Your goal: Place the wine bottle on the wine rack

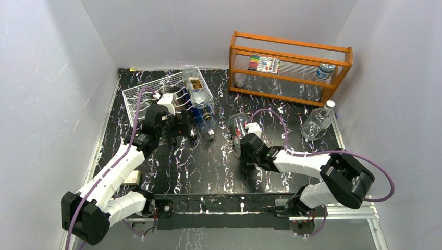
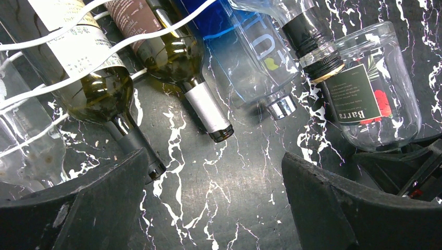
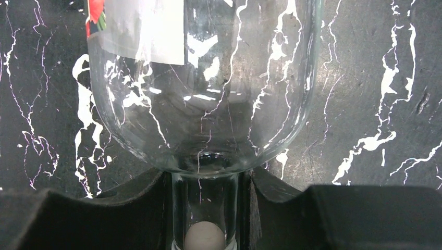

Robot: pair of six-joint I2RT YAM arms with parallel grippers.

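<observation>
Jaws: right gripper [image 3: 206, 200] clamps wine bottle [image 3: 203, 94] neck; left gripper [image 2: 213, 203] gapes, empty.
Risk: slick glass neck could slip, bottle swinging during lift to wine rack [image 1: 134, 96].

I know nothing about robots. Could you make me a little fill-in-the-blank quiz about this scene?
1. The right gripper is closed on the ____ of the clear wine bottle.
2. The left gripper is ____ and holds nothing.
3. The wine rack is made of white ____.
4. The wooden shelf holding the markers is coloured ____.
Missing words: neck, open, wire, orange.
</observation>
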